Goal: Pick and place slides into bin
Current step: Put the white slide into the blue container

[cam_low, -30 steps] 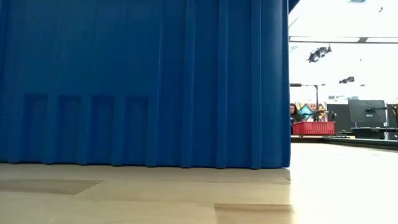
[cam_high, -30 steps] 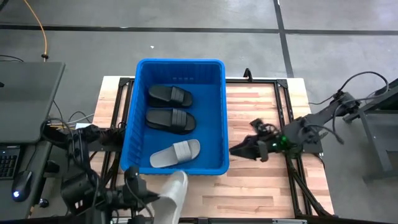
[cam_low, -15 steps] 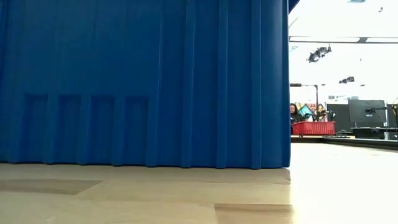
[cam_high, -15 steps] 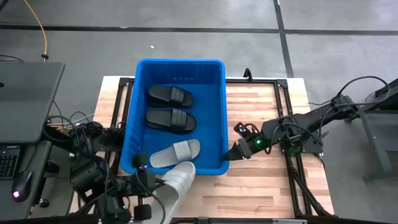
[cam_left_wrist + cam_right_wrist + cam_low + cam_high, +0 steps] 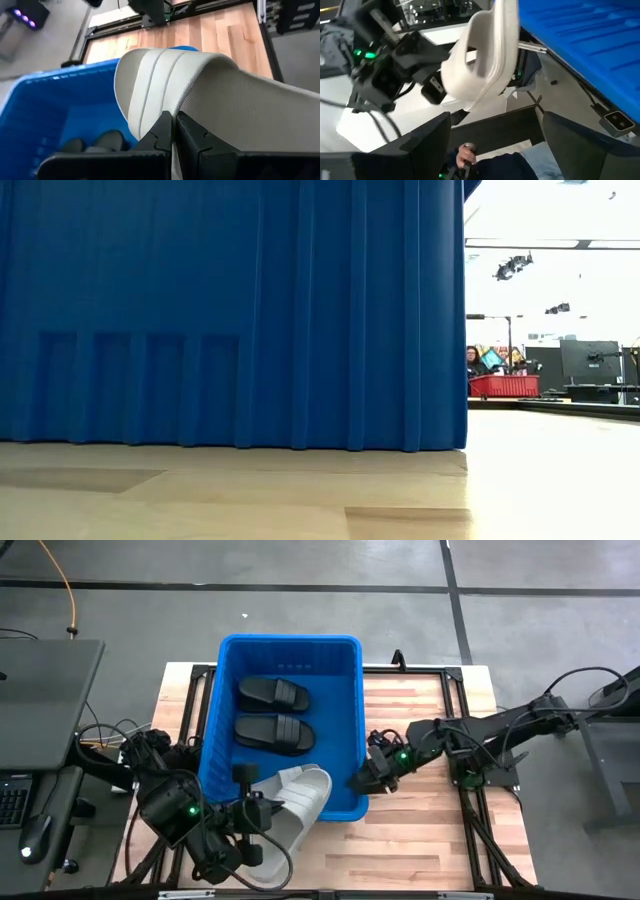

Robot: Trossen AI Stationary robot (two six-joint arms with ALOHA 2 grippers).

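1. Presently, in the high view, the large bright blue plastic bin (image 5: 289,658) with ribbed walls stands left of centre on the pale wooden slatted table (image 5: 420,710), reaching to the table's upper edge.
2. Two black rubber slides lie flat inside the bin, one (image 5: 273,693) in its upper part and the other (image 5: 274,732) just below it, close together.
3. A light grey rubber slide with a ribbed band strap (image 5: 296,802) sits tilted over the bin's lower rim, its toe end inside the bin and its heel end out over the table at the lower centre of the frame.
4. Left gripper (image 5: 252,820) is at the lower left of the high view, beside the bin's lower left corner; its jaws are closed tight on the edge of the light grey slide, as the left wrist view shows (image 5: 172,127).
5. Right gripper (image 5: 362,778) is at the centre right of the high view, its fingertips over the bin's right rim near the lower right corner; its jaws stand spread apart with nothing between them.
6. Low view: the bin's blue ribbed wall (image 5: 230,310) fills most of the frame.
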